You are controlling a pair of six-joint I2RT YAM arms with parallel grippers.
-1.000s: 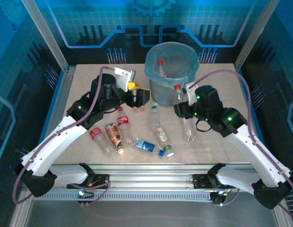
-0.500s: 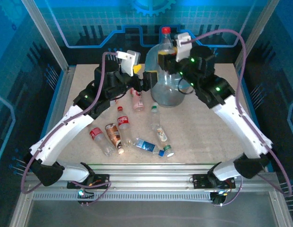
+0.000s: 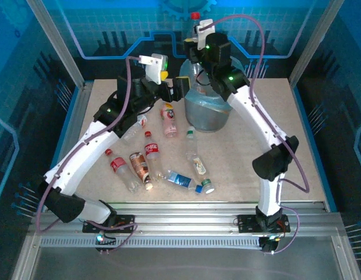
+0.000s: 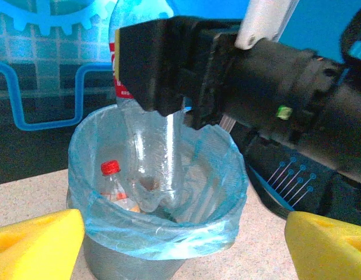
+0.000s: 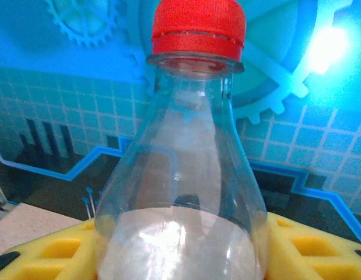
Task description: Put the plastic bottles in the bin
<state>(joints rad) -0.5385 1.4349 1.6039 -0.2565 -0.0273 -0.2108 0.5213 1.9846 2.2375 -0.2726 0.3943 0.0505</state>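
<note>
Red-capped bottle (image 5: 181,175): upright, clamped by the right gripper (image 3: 197,48), its base dipping into the bin's mouth, upper centre of the top view.
Bin (image 4: 130,263): blue-lined; a smaller bottle (image 4: 115,185) lies inside at left.
Left gripper (image 3: 173,88): spread wide, yellow pads (image 4: 34,242) bare, just left of the bin.
Loose bottles (image 3: 150,158): scattered on the table (image 3: 273,146), lower centre.
</note>
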